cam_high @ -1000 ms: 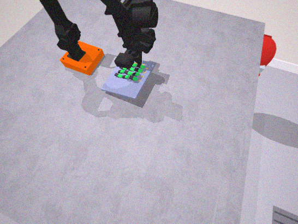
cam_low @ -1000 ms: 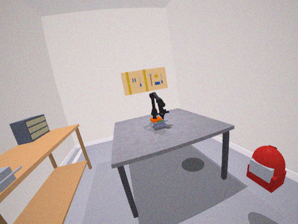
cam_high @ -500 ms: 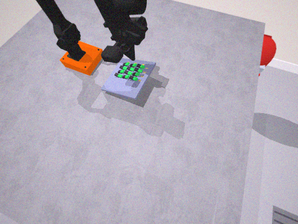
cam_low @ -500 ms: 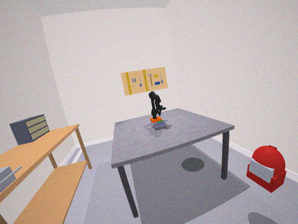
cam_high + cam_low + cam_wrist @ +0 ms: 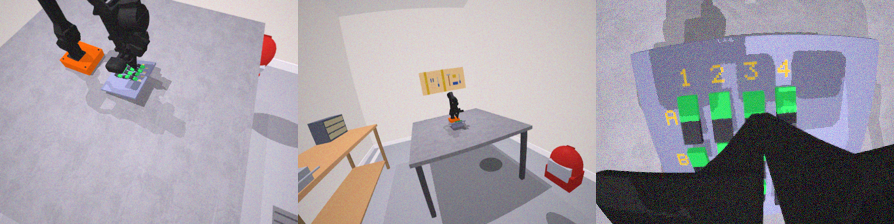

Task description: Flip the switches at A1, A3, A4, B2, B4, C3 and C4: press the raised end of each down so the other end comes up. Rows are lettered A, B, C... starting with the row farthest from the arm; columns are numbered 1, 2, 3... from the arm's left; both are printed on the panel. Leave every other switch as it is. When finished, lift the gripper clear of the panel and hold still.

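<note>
The lavender switch panel has green-and-black rocker switches, with yellow labels at its far edge. My gripper is shut and empty, its tips low over the panel at the near, dark half of switch A3. Contact cannot be told. In the wrist view, A1, A2 and A4 show green far halves and dark near halves. B1 shows partly. The fingers hide most of rows B and C; tilts there cannot be told.
The orange base block carries the arm and stands beside the panel on the grey table. A wooden bench and a red helmet-shaped object are away from the table.
</note>
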`<state>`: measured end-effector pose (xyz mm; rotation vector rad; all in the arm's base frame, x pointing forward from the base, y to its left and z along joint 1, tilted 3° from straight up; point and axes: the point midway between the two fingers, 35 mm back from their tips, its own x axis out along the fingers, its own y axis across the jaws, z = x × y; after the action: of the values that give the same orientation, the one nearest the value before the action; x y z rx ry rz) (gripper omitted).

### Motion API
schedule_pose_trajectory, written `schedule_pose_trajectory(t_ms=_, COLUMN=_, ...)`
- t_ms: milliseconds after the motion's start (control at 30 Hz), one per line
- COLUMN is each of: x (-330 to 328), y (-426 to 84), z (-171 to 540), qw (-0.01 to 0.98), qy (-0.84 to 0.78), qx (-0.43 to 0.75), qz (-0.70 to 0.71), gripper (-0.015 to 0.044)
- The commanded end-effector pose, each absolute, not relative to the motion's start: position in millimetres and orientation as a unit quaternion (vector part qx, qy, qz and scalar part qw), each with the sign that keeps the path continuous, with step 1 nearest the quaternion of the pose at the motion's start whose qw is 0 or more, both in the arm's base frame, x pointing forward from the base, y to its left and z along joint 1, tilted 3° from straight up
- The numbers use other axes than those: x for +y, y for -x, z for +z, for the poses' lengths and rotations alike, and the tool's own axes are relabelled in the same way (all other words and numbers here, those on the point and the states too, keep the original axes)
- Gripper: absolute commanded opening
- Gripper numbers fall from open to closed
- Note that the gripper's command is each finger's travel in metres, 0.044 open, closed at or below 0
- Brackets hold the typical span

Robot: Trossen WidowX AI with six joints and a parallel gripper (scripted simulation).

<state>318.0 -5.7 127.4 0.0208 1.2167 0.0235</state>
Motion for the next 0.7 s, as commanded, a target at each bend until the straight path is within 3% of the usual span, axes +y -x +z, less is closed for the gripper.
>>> schedule_pose_trajectory(t_ms=0, x=-5.2, y=-319.5, z=115.7, qw=0.817, qy=-0.009, qx=0.576, qz=0.014, gripper=0.0)
schedule_pose_trajectory(t_ms=667, x=-4.7, y=-324.8, z=102.6, qw=0.818, qy=-0.009, qx=0.576, qz=0.014, gripper=0.0)
